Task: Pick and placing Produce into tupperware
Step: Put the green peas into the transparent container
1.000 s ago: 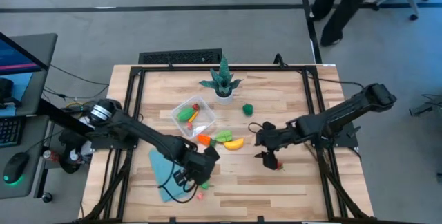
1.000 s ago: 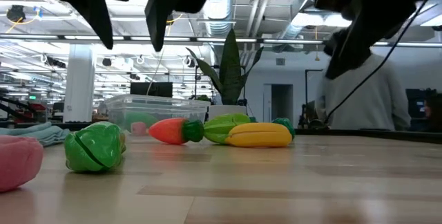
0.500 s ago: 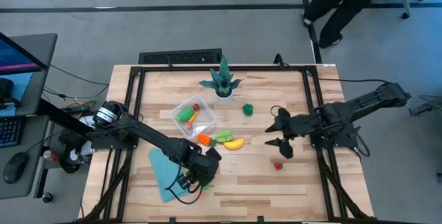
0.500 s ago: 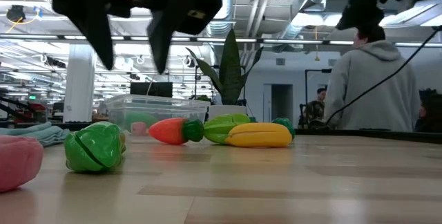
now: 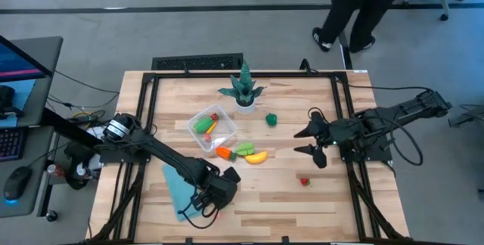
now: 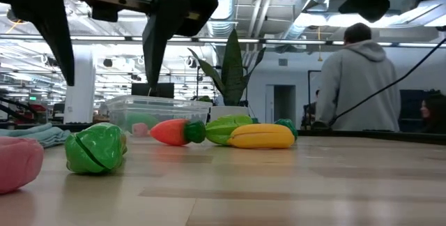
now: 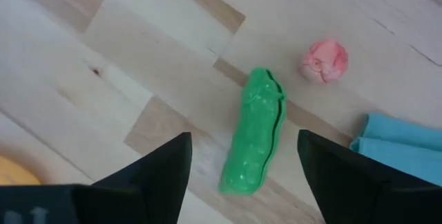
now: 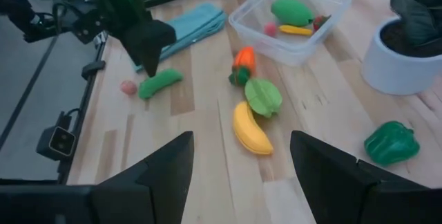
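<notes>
My left gripper [image 7: 243, 144] is open and hangs just above a green pea pod [image 7: 254, 133] lying flat on the wood near the table's front; one finger stands on either side of it without touching. Beside the pod lie a pink ball [image 7: 324, 60] and a blue cloth [image 7: 407, 148]. The clear tupperware [image 5: 212, 126] holds green, yellow and red produce. An orange carrot [image 8: 242, 63], a green fruit [image 8: 262, 96] and a yellow banana [image 8: 250, 128] lie in front of it. My right gripper [image 5: 314, 143] is open, raised at the right, with nothing between its fingers.
A potted spiky plant [image 5: 244, 90] stands at the far middle, with a green pepper [image 5: 271, 119] to its right. A small red strawberry [image 5: 305, 181] lies near the right front. A person [image 6: 359, 79] walks beyond the far edge. Bare wood lies at the front right.
My right gripper has risen and drawn back toward the table's right edge, away from the red strawberry, which stays on the wood. My left gripper has sunk a little toward the pea pod, and its fingers have spread wider.
</notes>
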Controlling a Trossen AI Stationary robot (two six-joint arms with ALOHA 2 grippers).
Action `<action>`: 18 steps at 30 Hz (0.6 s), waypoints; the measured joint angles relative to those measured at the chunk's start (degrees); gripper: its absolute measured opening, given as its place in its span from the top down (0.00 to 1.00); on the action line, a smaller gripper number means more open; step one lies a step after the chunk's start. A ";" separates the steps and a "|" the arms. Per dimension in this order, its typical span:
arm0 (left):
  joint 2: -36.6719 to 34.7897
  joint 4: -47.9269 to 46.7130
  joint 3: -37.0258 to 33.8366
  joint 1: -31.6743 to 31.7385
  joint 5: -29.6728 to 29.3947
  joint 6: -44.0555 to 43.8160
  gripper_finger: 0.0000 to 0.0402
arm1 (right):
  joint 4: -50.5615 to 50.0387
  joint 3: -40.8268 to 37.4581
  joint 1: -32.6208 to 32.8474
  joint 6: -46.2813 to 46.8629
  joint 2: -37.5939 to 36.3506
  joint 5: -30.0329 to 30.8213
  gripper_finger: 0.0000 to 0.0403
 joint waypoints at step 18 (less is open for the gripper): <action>3.58 1.44 0.39 0.13 -0.73 6.74 0.36 | -0.01 0.00 0.24 0.00 0.08 0.03 0.42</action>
